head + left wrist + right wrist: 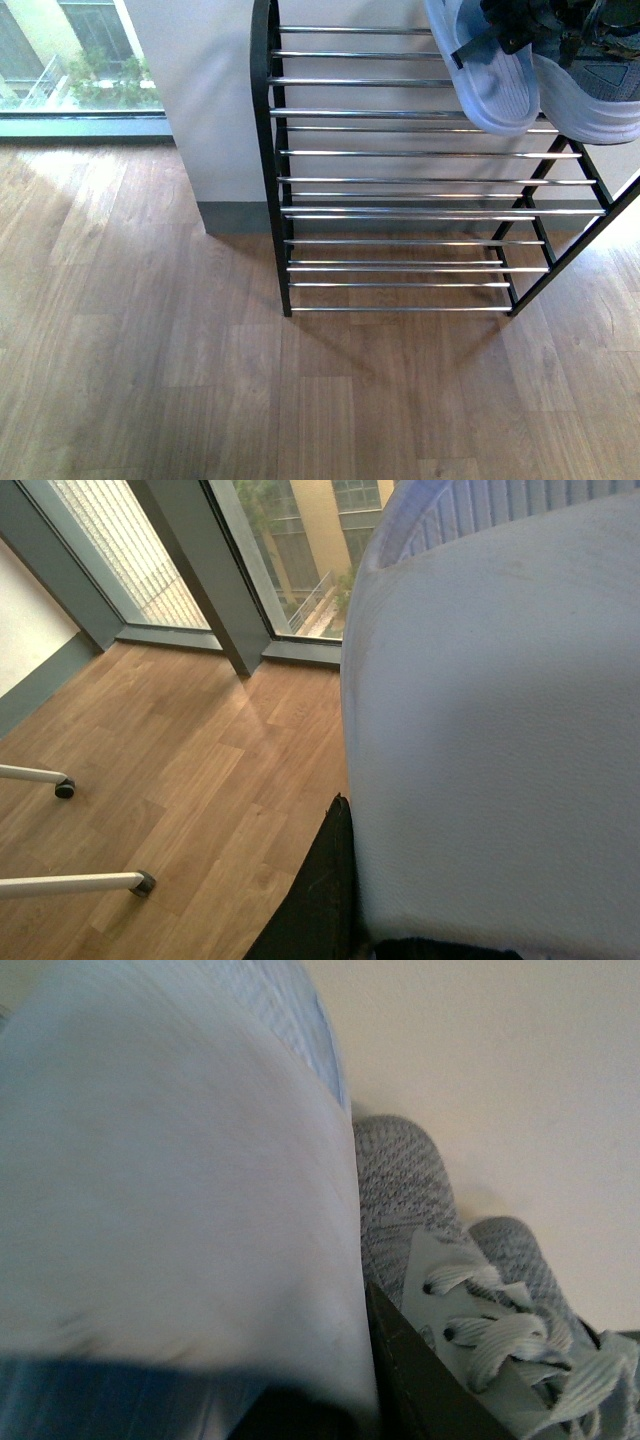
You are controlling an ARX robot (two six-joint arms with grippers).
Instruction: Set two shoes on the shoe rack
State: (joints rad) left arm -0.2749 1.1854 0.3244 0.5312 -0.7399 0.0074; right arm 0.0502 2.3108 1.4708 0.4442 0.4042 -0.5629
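In the front view, the pale blue slide (490,75) hangs at the upper right of the frame, toe down and sole facing outward, its long axis nearly vertical with a slight lean. Just beside it, at the top right corner, is a grey sneaker (600,95), its white sole curving along the lower edge. Both overlap the upper chrome bars of the shoe rack (400,180), which fills the centre and right of the frame and runs down to the wooden floor (150,350).

My left wrist view is mostly filled by the slide's pale strap (500,750), very close to the lens, so I judge my left hand carries it. The jaws there are shut. The right wrist view shows a broad pale blue surface (170,1180) across the left of the frame and two grey knit toes with laces (410,1200) to the lower right, resting near a cream wall. My right gripper is barely open.

The move ahead, as I judge it, turns on tipping the slide from near-vertical to flat, sole down, across the top bars next to the sneakers.
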